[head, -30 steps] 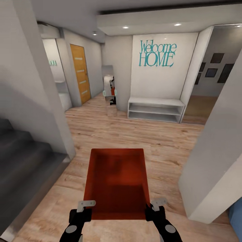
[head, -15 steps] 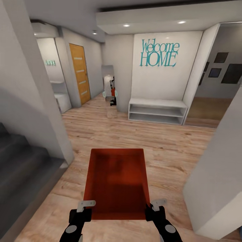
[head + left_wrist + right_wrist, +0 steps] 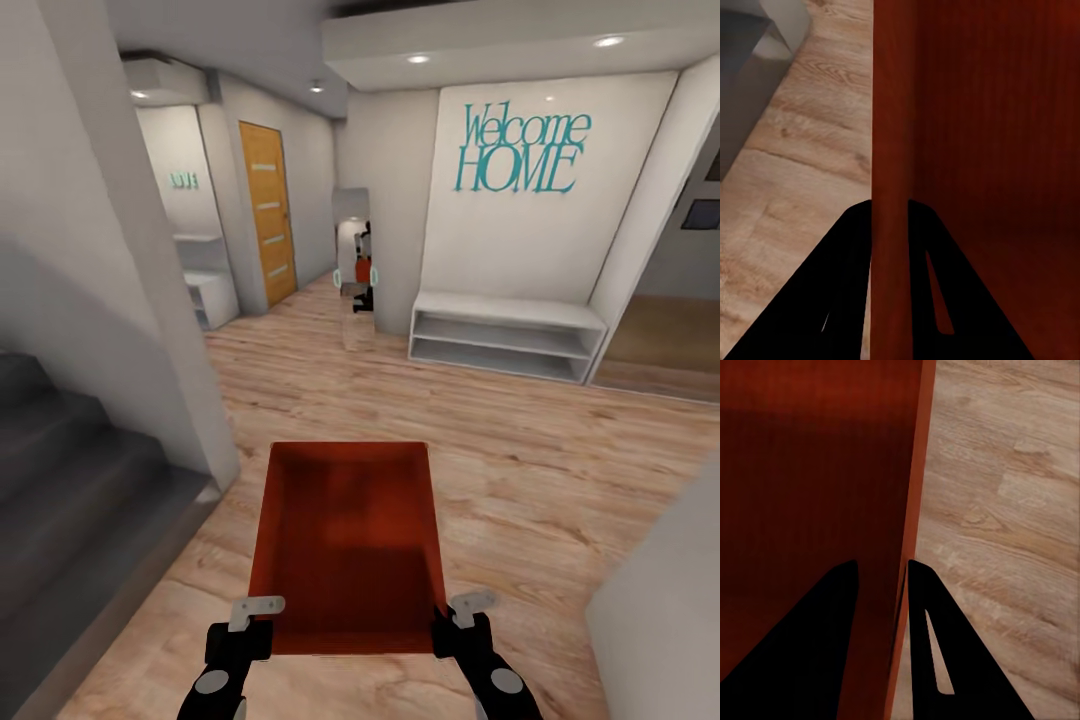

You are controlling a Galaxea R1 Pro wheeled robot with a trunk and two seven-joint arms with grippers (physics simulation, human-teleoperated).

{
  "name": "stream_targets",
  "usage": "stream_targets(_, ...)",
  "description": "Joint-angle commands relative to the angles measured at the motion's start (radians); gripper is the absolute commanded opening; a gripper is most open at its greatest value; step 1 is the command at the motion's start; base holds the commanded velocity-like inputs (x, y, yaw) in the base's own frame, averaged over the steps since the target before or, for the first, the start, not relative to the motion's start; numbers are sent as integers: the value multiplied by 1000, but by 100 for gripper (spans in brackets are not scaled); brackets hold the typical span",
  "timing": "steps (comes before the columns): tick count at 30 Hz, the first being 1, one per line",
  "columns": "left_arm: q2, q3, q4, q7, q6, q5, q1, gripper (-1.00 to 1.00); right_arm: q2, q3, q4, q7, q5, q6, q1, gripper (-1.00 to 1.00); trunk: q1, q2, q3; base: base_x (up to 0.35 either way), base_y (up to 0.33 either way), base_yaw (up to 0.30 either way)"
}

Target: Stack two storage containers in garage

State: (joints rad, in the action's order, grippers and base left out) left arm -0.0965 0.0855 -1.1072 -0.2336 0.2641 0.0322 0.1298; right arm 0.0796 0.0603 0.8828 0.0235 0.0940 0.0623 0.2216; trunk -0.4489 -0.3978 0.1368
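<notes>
I carry one orange-red open-topped storage container [image 3: 345, 545] level in front of me, above light wood-plank flooring. My left gripper [image 3: 243, 632] is shut on its near left corner; the left wrist view has the thin container wall [image 3: 891, 150] pinched between the dark fingers [image 3: 847, 300]. My right gripper [image 3: 455, 628] is shut on the near right corner, and the right wrist view shows that wall [image 3: 911, 510] between its fingers [image 3: 934, 660]. The container is empty inside.
I am in an entry hall. A grey staircase [image 3: 70, 470] and white wall lie to the left, a white pillar [image 3: 665, 620] close on the right. Ahead stand a white low shelf bench [image 3: 505, 335], a standing mirror [image 3: 355, 270] and an orange door [image 3: 268, 225].
The whole view has shifted right and things ahead look nearer, so the camera has turned left and advanced. The container and both grippers keep the same place in the view.
</notes>
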Motion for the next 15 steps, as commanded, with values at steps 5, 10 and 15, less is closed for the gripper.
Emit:
stream_targets(5,0,-35,-3,-9,9,22,1,-100,0,0,2,6,6,6,0,-100,-1,-2,8,317,0,199)
stream_targets(10,1,-35,-3,-9,9,22,1,-100,0,0,2,6,6,7,-1,-100,-1,-2,11,319,0,107)
stream_targets(15,1,-35,-3,-2,9,22,1,-100,0,0,2,6,6,6,-1,-100,-1,-2,11,171,0,11)
